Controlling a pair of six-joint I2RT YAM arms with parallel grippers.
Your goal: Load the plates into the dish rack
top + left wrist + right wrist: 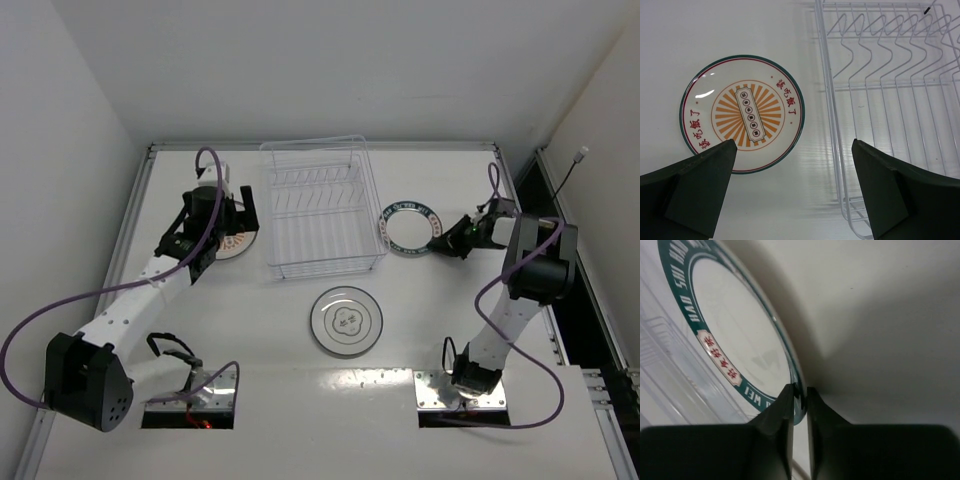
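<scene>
- Top external view: the dish rack (320, 205) sits toward the back middle of the white tabletop (280, 380), and all three plates are outside it.
- The orange plate (235, 243) lies flat just left of the rack, mostly tucked under the left arm from this angle.
- The teal-rimmed plate (408, 227) is just off the rack's right side, and the right arm reaches in at it from the right.
- The grey-motif plate (346, 321) lies flat by itself in front of the rack, closer to the arm bases, with neither arm near it.
- Left wrist view: the left pincer (792, 150) is spread wide and isn't holding anything. It hangs over the strip between the orange plate and the rack's left wall (832, 115).
- One finger (695, 192) covers the near edge of the orange plate in this shot. Can't tell if it's actually touching.
- Right wrist view: the right pincer (800, 392) is pinched narrow on the teal-rimmed plate, with the rim caught right between the two fingertips.
- The rack's wires show blurry behind that plate. Can't tell from these shots whether its gripped edge is off the tabletop or not.
</scene>
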